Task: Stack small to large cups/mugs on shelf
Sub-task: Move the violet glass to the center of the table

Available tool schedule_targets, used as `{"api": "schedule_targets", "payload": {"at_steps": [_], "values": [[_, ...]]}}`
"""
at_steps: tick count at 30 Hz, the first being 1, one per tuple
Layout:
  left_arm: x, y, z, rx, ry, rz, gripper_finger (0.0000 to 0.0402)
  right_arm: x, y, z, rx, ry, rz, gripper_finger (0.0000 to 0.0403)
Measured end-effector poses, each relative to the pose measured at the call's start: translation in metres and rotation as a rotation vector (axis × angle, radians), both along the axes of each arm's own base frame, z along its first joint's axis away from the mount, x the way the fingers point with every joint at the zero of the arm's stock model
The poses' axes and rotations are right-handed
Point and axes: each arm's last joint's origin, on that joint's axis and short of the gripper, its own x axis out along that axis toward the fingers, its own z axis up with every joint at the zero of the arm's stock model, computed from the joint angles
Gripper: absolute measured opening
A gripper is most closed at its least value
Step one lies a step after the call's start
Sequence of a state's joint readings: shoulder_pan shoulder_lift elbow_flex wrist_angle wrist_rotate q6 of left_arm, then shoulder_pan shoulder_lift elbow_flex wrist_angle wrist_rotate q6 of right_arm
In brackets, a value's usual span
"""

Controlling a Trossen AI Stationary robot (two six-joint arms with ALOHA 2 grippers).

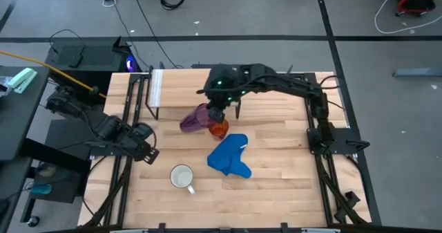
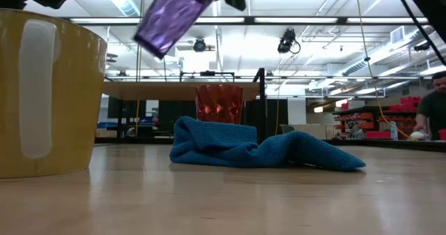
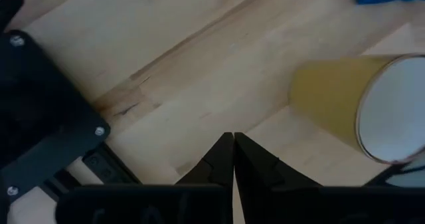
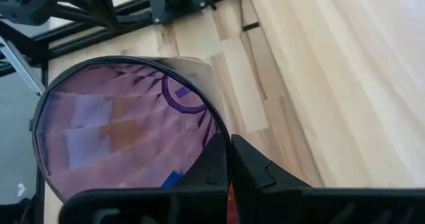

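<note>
**Purple tumbler held tilted in the air above the orange cup**

Right gripper [image 1: 215, 113] reaches in over the middle of the table [image 1: 276, 184] from the right side. Its fingers are closed on the rim of the purple tumbler [image 1: 195, 118], which hangs clear of the table and tilts sharply, its open mouth toward the gripper and its base pointing away toward the left side. In the low view the tumbler [image 2: 169, 17] shows high up, well above everything else. The orange cup [image 1: 219, 128] stands upright on the table just below the gripper, right beside the blue cloth [image 1: 230, 157], which lies crumpled toward the table's near edge.

The shelf [image 1: 169, 81] stands at the far side of the table with its white strip [image 1: 156, 86] at the left end; no cup is on it. The right arm covers much of the board from above.

The white mug [image 1: 182, 177] stands upright near the front of the table, apart from the cloth, its handle pointing toward the front edge. Its outside looks yellowish in the low view.

The left gripper [image 3: 233, 159] hovers high at the left edge of the table, near the mug, its fingers pressed together and holding nothing.
</note>
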State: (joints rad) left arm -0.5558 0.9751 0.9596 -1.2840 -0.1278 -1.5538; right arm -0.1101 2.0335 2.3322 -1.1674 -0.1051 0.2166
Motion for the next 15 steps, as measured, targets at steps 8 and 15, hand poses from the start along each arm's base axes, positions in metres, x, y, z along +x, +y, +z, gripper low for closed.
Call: {"api": "schedule_targets", "payload": {"at_steps": [8,15], "values": [[-0.006,-0.006,0.0,0.037,-0.017,0.02,0.0018,0.028,0.002,-0.039,-0.004,0.079,0.026,0.0004],[-0.007,-0.007,0.0,0.066,-0.042,0.027,0.0015,0.049,0.007,-0.067,-0.016,0.104,0.062,0.0004]]}}
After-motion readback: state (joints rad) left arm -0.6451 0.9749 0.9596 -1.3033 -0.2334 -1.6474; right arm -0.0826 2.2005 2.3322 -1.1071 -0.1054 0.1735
